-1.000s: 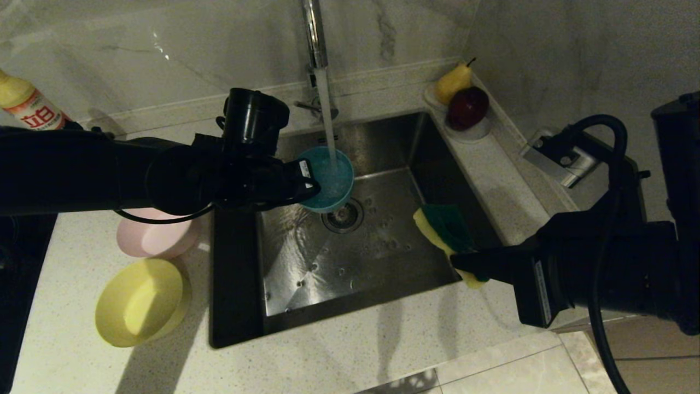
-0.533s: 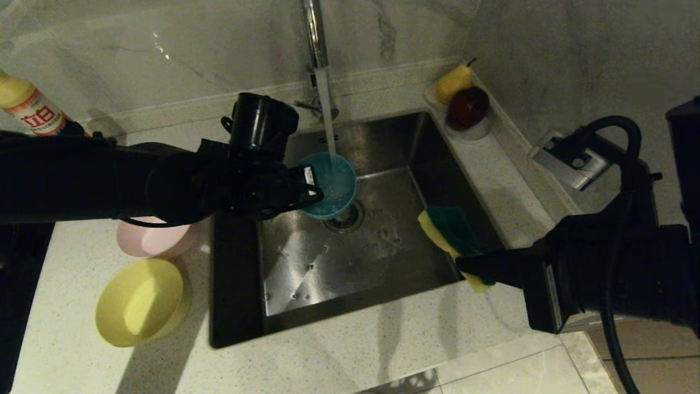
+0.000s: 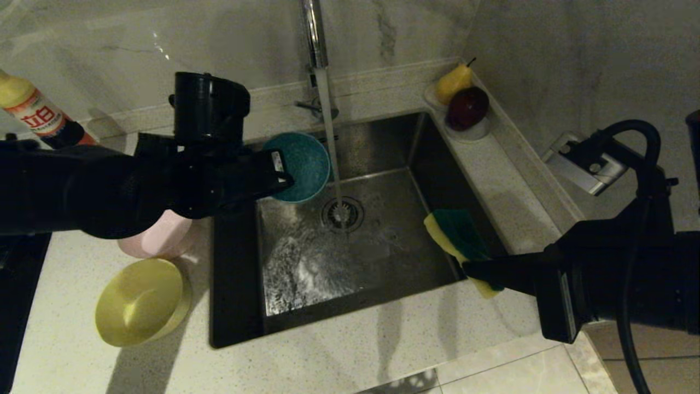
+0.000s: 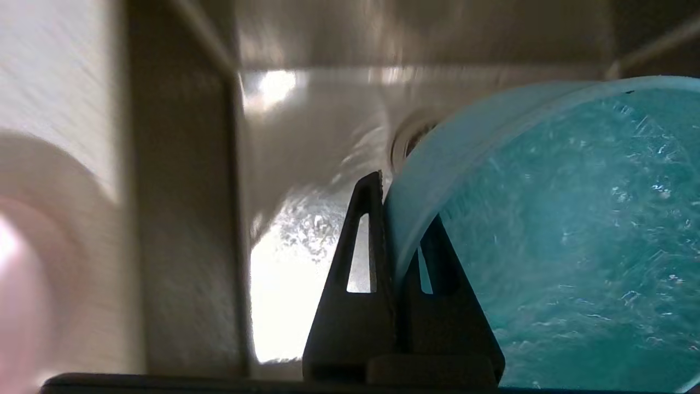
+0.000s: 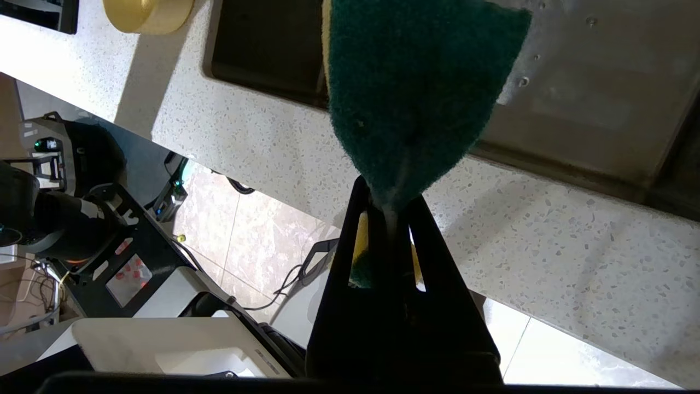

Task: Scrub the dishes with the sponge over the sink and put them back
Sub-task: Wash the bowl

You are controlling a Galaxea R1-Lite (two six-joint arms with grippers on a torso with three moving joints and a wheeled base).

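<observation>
My left pincer [image 3: 281,171] pinching blue bowl [image 3: 299,167] rim over sink's [image 3: 383,137] back-left corner, my right pincer [image 3: 474,269] clamping sponge [image 3: 453,236] at sink's right edge.

We read only one label: on the bottle [image 3: 33,112] standing at the far left of the bench [image 3: 350,350], a white panel bears two red Chinese characters, 立白. A small white sticker sits on the left end effector [image 3: 285,176], but we cannot make out its print. We find no other writing.
</observation>
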